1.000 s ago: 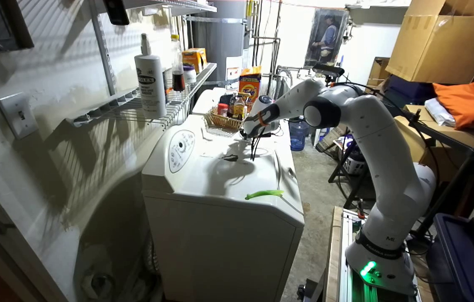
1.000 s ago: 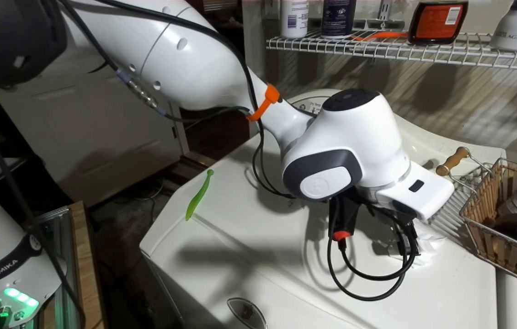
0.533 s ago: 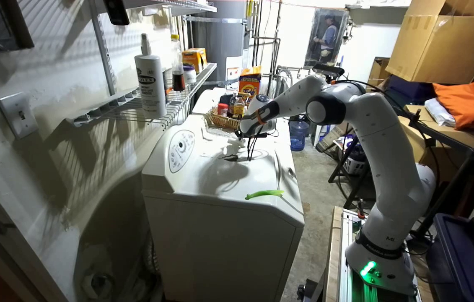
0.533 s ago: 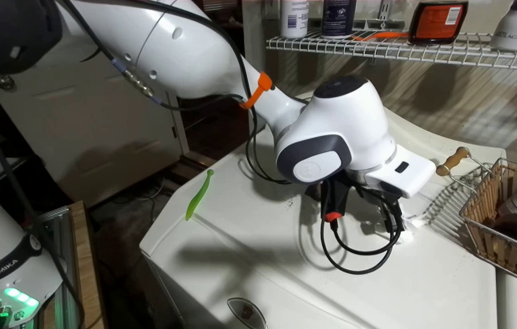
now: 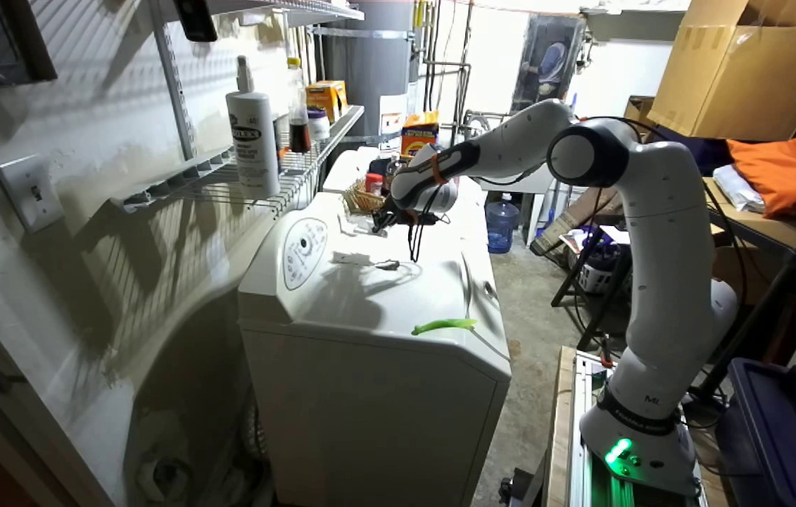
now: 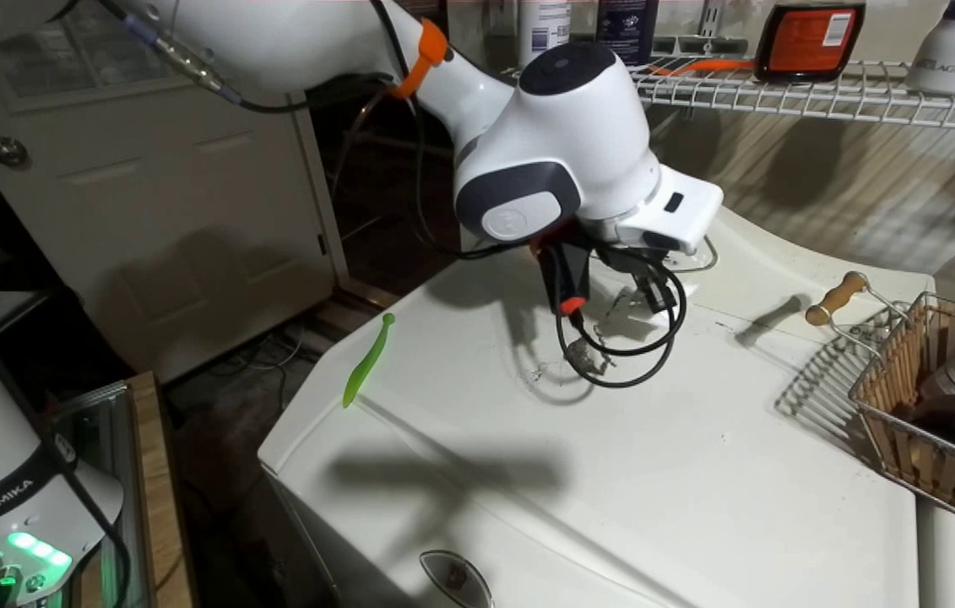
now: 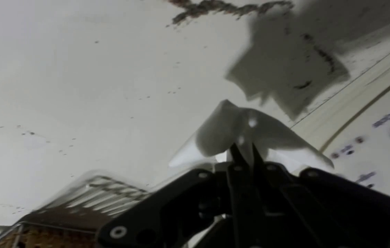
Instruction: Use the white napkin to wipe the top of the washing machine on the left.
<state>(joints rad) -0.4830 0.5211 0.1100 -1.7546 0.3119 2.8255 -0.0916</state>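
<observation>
Plainly only in the wrist view: the tool tight on the white napkin, above the washing machine.

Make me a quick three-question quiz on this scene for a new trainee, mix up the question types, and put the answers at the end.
1. Open question: what is the hand gripping?
2. True or false: the green worm-shaped strip lies on top of the washing machine.
3. Reasoning: which clue in the wrist view suggests that the gripped thing is held clear of the machine's top?

Key:
1. The white napkin.
2. True.
3. Its shadow falls apart from it.
</observation>
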